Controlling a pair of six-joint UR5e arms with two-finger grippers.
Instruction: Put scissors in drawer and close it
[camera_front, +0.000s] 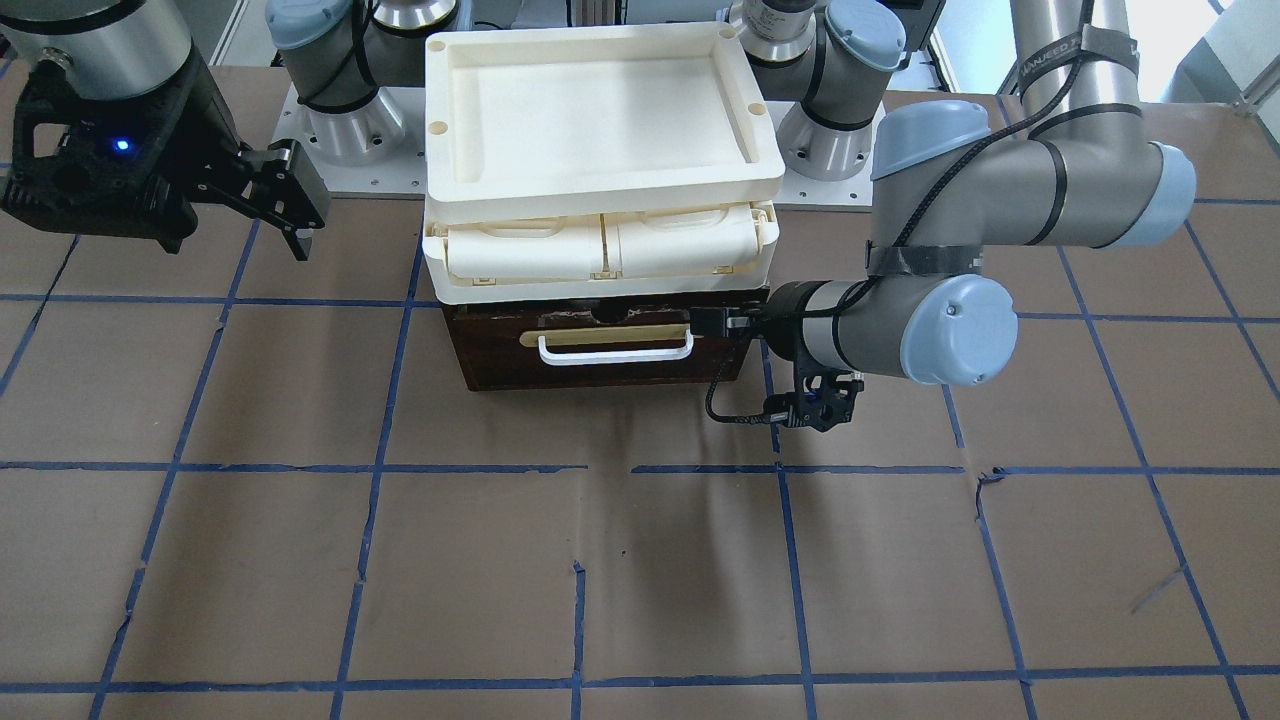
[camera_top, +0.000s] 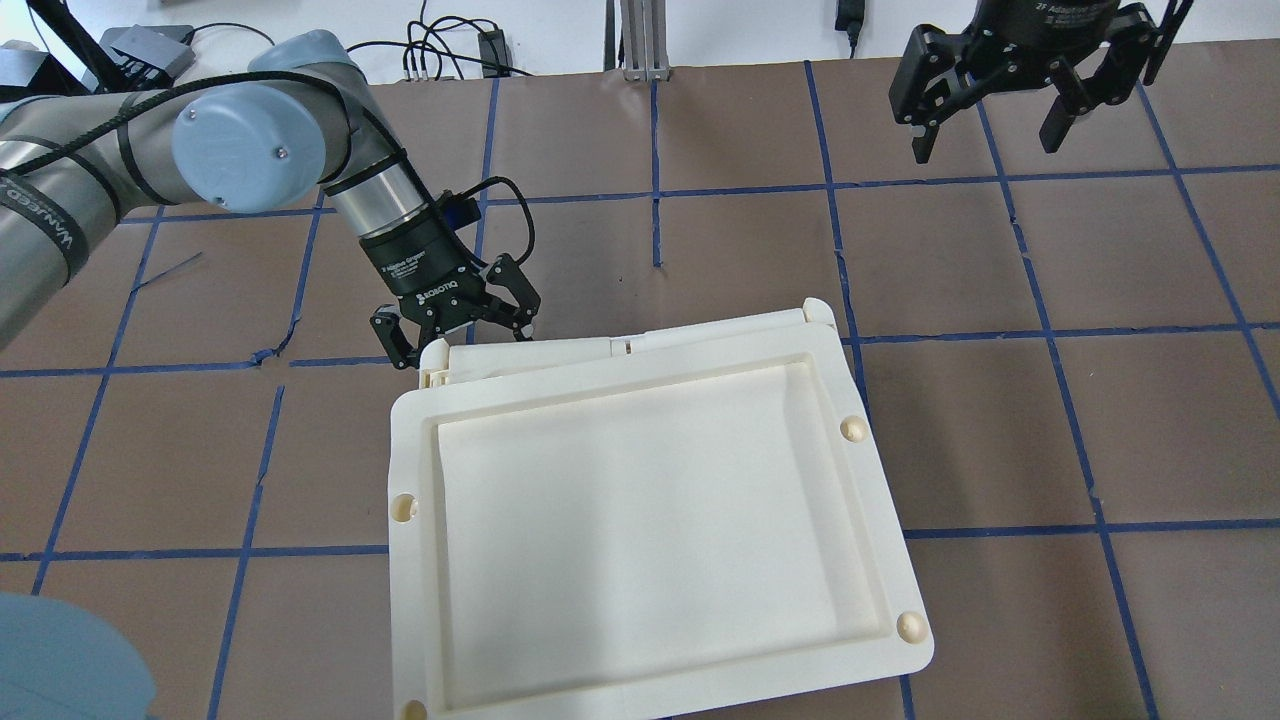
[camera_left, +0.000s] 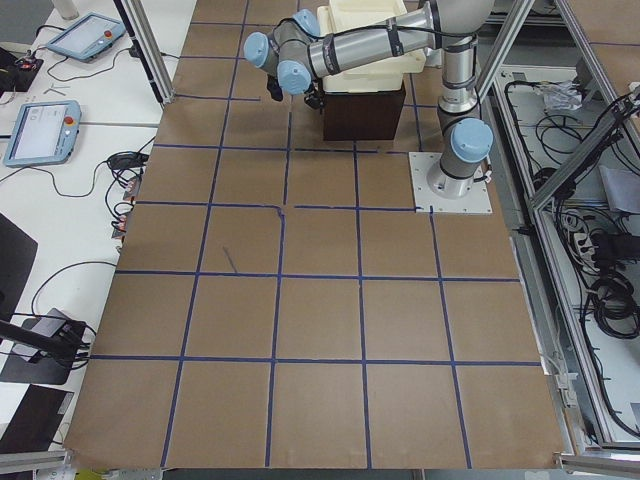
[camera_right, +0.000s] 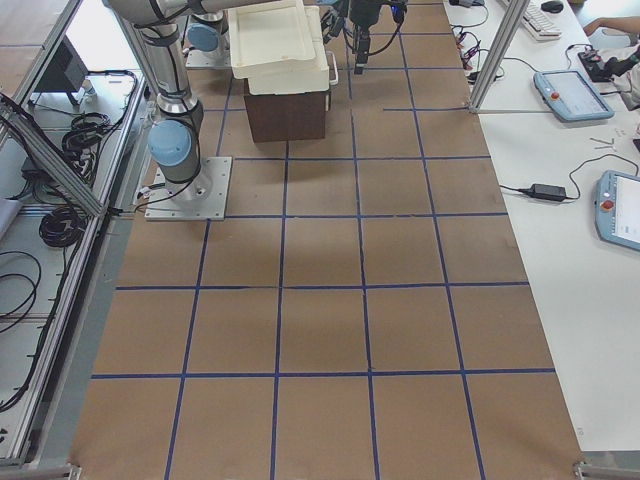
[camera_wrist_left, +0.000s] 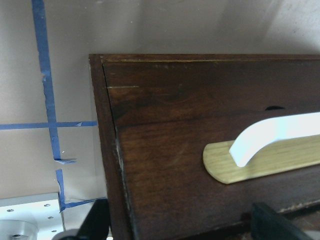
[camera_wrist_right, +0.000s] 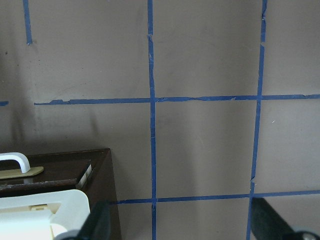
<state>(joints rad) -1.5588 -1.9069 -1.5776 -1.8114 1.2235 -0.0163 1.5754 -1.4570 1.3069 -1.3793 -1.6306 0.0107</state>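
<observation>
The drawer (camera_front: 600, 375) sits under a cream tray unit, its dark brown front with brass-coloured plate and white bar handle (camera_front: 615, 352) facing the table; none of its pale inside shows. The scissors are out of view in every frame. My left gripper (camera_top: 458, 338) is open, at the end of the drawer front on my left. In the left wrist view its dark fingertips (camera_wrist_left: 277, 225) frame the drawer front (camera_wrist_left: 175, 150) and handle (camera_wrist_left: 275, 132) close up. My right gripper (camera_top: 985, 148) is open and empty, held high and well off to the other side of the drawer.
The cream plastic tray unit (camera_top: 650, 680) with two small compartments (camera_front: 600, 245) stands on top of the drawer cabinet. Brown table with blue tape grid (camera_front: 600, 560) lies in front. The arm bases (camera_front: 340, 130) stand behind the cabinet.
</observation>
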